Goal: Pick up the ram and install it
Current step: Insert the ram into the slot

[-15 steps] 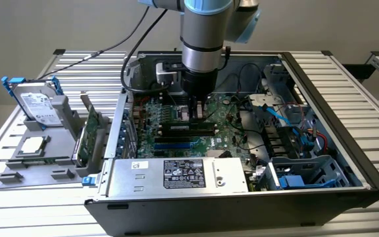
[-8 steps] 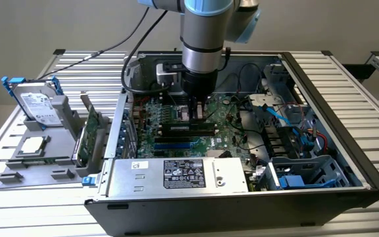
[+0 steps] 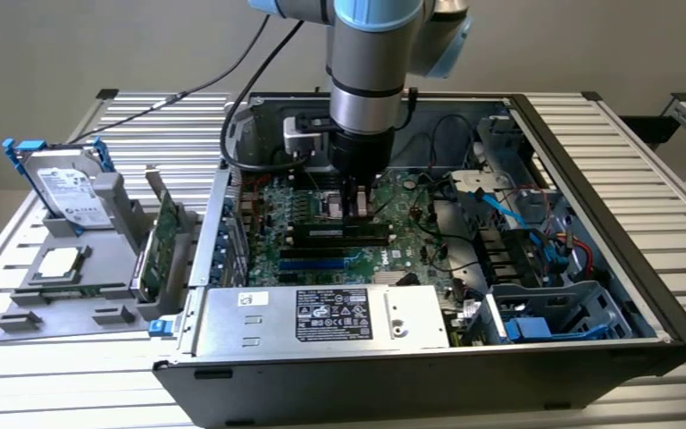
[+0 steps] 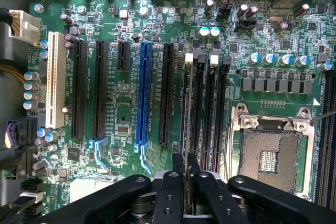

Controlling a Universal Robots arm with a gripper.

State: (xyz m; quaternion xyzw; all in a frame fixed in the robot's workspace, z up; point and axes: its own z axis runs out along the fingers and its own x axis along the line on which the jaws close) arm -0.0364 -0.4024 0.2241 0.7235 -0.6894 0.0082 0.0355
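now we see the ram (image 4: 187, 148) pinched edge-on in the near-closed end effector (image 4: 186, 167), right over the slots (image 4: 210, 108) — pickup done, seating not yet finished, we judge.

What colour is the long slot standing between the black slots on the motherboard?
The slot is blue, best seen in the wrist view.

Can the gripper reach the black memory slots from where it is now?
Probably yes. The gripper hangs directly over the memory slots, the case is open, and nothing blocks the way.
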